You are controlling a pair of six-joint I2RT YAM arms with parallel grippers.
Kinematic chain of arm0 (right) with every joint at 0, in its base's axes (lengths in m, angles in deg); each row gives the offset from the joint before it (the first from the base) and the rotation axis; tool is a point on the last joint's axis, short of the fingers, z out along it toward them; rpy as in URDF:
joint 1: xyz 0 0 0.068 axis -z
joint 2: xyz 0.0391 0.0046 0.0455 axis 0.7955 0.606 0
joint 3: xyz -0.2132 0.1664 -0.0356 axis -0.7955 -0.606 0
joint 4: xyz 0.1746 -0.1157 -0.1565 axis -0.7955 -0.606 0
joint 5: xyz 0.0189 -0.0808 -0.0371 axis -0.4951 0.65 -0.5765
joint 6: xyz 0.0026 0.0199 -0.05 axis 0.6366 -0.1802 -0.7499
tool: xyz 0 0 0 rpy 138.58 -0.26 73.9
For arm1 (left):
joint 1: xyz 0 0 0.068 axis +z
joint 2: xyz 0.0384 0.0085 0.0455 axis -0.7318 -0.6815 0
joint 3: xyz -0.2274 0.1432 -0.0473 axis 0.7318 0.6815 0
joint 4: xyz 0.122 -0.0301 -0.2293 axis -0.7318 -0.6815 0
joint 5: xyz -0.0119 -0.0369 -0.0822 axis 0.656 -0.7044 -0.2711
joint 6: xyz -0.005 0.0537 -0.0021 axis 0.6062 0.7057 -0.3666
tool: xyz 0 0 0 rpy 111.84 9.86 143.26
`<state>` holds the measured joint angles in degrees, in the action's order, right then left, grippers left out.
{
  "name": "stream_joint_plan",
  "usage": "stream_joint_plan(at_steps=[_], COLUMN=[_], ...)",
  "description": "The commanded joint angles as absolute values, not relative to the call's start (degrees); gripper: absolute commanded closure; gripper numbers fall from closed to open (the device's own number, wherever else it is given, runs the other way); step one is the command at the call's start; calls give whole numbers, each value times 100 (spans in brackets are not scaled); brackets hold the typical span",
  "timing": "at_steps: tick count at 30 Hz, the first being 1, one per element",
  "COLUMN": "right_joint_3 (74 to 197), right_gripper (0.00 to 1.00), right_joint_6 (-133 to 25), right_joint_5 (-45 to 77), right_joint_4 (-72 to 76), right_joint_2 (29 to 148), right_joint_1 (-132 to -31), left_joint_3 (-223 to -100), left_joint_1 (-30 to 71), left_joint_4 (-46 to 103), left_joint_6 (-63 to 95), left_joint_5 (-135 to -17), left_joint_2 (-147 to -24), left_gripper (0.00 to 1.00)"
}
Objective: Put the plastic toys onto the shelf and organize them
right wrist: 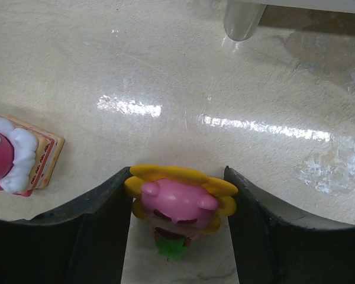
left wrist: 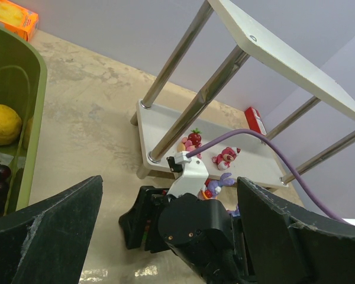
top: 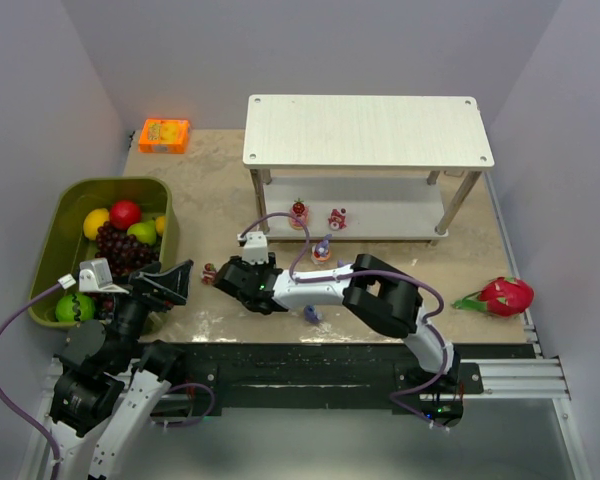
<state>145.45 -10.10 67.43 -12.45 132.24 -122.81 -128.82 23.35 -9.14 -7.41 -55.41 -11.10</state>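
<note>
1. Firstly, at the far left the olive bin (top: 52,232) holds the fruit (top: 125,213), well apart from the shelf, so none of it mixes with the toys
2. Just beside the bin's right wall the left fingers (top: 178,283) hang spread wide and hold nothing; I judge that arm is parked there to leave the middle of the bench (top: 210,180) to its partner
3. Next along, the right fingers (top: 216,274) reach leftward low over the bench and are clamped on the flower-faced toy (right wrist: 177,204), one finger against the yellow petals on each side. That is its widest part, so the hold looks square. The toy appears to rest on the bench, so the step in hand is the pick-up, not the carry
4. A pink cake toy (right wrist: 15,157) lies near it on the bench, unheld, probably a later pick
5. Further right a purple bunny (top: 322,250) stands on the bench just before the shelf, and a second bunny (top: 312,315) sits near the bench's front edge
6. The shelf (top: 380,130) carries a red-topped toy (top: 298,212) and a pink bear toy (top: 337,218) side by side at the left front of its lower board, likely the easiest reach under the top board
7. Far right, the dragon fruit (top: 505,295) lies aside, no part of the job
</note>
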Motion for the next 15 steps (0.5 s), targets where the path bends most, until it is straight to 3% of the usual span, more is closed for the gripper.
stream_joint_plan(at_steps=[1,15], right_joint_3=[14275,13143], right_gripper=[81,80], right_joint_6=[-1302,-2102], right_joint_5=[6998,6920], right_joint_4=[-1129,-1112], right_joint_2=[12633,10357], right_joint_1=[-12240,-11503], left_joint_3=[-12926,-12917], left_joint_1=[2374,2374], left_joint_4=[-864,-855], left_joint_6=[-770,-779], left_joint_5=[-5548,-5557], left_joint_2=[-989,-936], left_gripper=[1,0])
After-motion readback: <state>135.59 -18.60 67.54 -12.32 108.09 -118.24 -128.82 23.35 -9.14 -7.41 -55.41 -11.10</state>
